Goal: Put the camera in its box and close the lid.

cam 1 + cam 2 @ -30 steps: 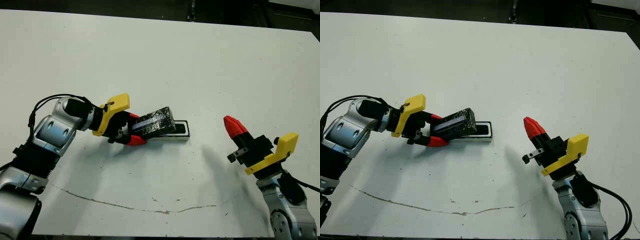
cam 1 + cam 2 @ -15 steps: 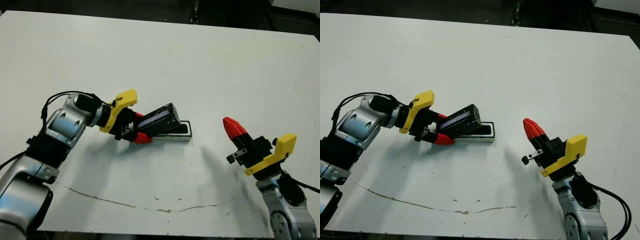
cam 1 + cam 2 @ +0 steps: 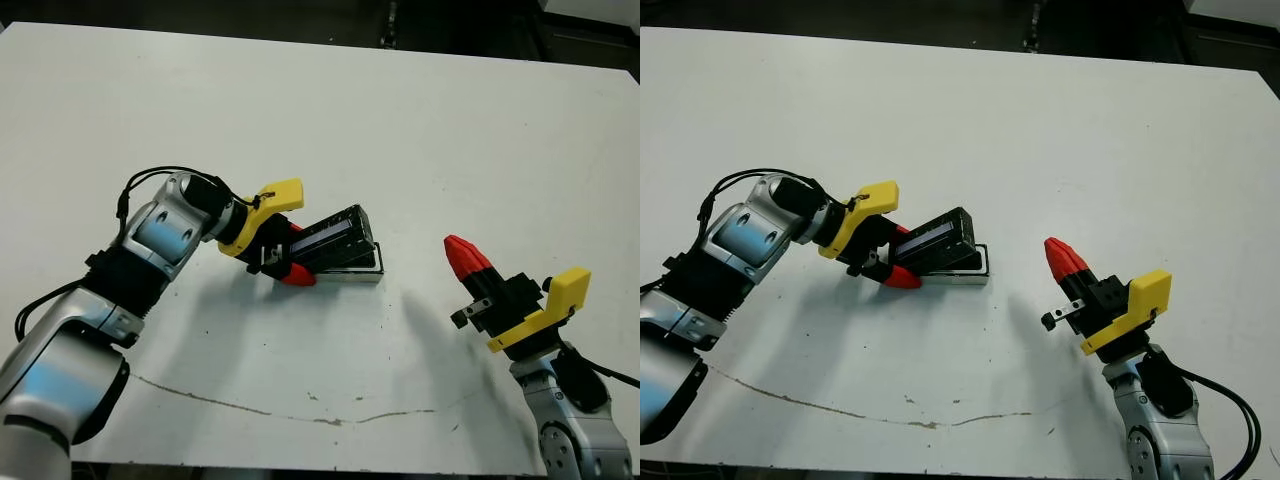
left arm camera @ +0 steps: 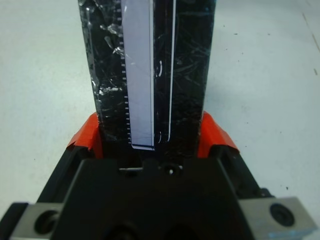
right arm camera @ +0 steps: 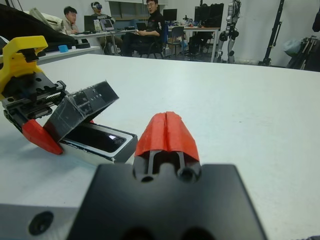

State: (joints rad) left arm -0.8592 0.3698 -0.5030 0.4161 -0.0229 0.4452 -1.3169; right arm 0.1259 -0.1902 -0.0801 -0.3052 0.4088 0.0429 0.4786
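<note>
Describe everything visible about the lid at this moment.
The lid is a glossy black rectangular cover with a wrinkled, foil-like sheen and a pale strip along its top. The left hand grips one end between its red fingers. It is tilted, its free end raised over the box, whose dark inside shows beneath in the right wrist view. Whether its lower end touches the box cannot be told.

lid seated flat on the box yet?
No: the lid is tilted in the left gripper, its far end raised above the box.

Counted: one lid [image 3: 335, 238], one box [image 5: 102, 145], one camera [image 5: 95, 137], two grippers, three people in the background.
</note>
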